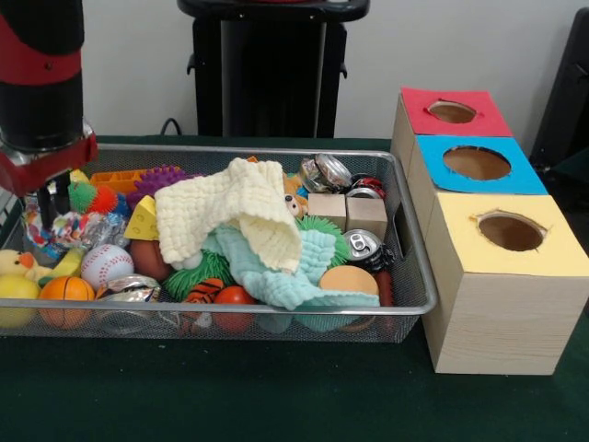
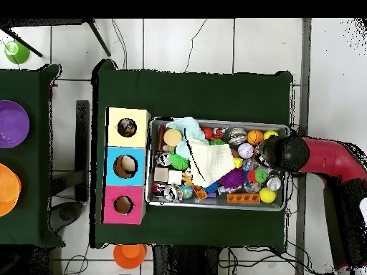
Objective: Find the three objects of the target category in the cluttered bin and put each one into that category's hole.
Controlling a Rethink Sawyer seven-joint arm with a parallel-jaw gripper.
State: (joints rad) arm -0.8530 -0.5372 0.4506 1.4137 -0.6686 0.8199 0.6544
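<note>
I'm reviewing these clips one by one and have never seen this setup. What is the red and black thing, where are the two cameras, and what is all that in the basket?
The red and black thing is a robot arm. One camera faces it across the table; the other looks straight down. The arm hangs over one end of a wire mesh basket full of clutter: balls, cans, wooden blocks, spiky toys, and a cream cloth lying over a mint cloth. A small patterned cloth bundle lies just below the arm. Beside the basket stand three wooden boxes with round holes, topped red, blue and yellow; the yellow-topped hole is the target. I cannot see the gripper's end, so I cannot say whether anything is held.
</note>
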